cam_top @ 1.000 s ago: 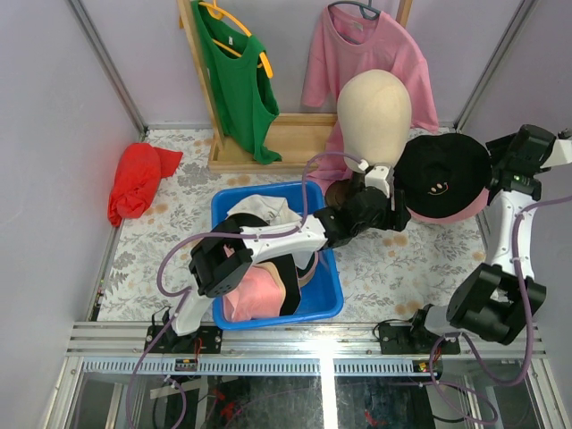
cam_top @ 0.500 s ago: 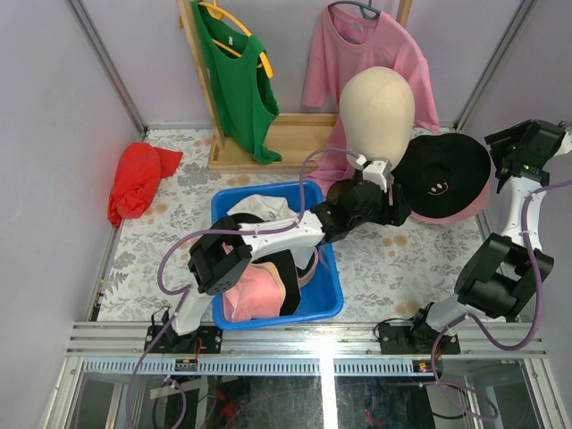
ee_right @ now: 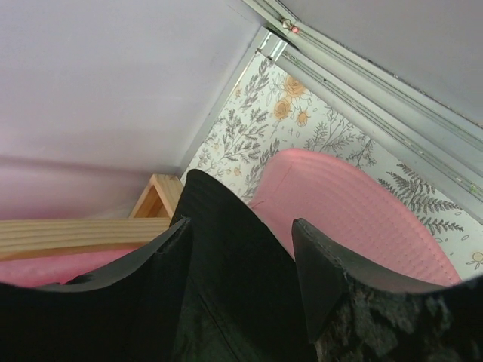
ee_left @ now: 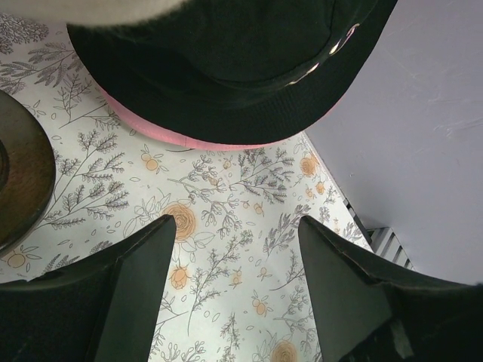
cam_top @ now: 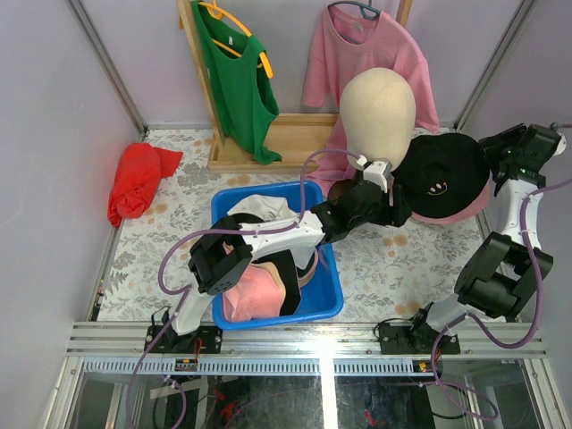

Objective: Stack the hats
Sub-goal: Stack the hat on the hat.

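Observation:
A black hat [cam_top: 440,174] lies on top of a pink hat [cam_top: 458,213] at the right of the table. My left gripper [cam_top: 399,211] is open and empty just left of this pile, above the floral cloth. In the left wrist view [ee_left: 238,234] the black hat [ee_left: 226,60] and the pink brim [ee_left: 181,140] lie ahead of it. My right gripper [cam_top: 494,167] is open at the pile's right edge. In the right wrist view [ee_right: 241,234] the black hat's brim [ee_right: 226,256] shows between its spread fingers, with the pink hat [ee_right: 355,219] beside it. A white hat [cam_top: 261,211] and a pink hat [cam_top: 253,295] lie in the blue bin [cam_top: 329,295].
The cream mannequin head [cam_top: 375,112] stands just behind my left gripper; its dark base [ee_left: 19,181] shows in the left wrist view. A red cloth bundle [cam_top: 134,179] lies at the far left. A wooden rack [cam_top: 290,134] holds green and pink shirts at the back. The right wall is close to my right arm.
My right arm has lowered and moved its gripper toward the hats. My left gripper has stayed in place. The black hat has stayed on the pink one.

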Robot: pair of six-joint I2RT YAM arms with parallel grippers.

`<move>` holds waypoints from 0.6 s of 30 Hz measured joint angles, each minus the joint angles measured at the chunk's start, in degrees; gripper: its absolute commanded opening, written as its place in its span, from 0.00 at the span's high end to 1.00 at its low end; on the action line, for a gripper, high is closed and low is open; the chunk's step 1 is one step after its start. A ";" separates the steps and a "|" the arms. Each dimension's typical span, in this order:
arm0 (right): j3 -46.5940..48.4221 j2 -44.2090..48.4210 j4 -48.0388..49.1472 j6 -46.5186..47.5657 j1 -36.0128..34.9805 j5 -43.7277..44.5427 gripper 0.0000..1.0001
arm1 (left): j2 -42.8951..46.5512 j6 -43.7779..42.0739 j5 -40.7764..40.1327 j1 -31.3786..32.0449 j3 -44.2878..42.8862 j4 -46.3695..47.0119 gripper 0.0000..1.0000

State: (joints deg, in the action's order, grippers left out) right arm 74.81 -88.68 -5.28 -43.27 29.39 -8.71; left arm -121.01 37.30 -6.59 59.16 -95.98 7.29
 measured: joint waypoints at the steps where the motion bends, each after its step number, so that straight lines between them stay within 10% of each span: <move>1: -0.24 0.00 -0.04 0.09 0.00 0.00 0.39 | 0.00 0.02 0.04 0.00 0.00 0.00 0.34; 18: -3.10 0.04 -0.68 1.73 0.02 0.02 0.41 | 0.00 0.44 0.20 0.00 0.37 0.57 0.34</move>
State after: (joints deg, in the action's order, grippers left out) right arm 71.70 -88.64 -5.96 -41.54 29.41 -8.69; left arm -121.01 37.74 -6.39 59.16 -95.61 7.86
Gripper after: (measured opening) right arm 0.600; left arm 0.659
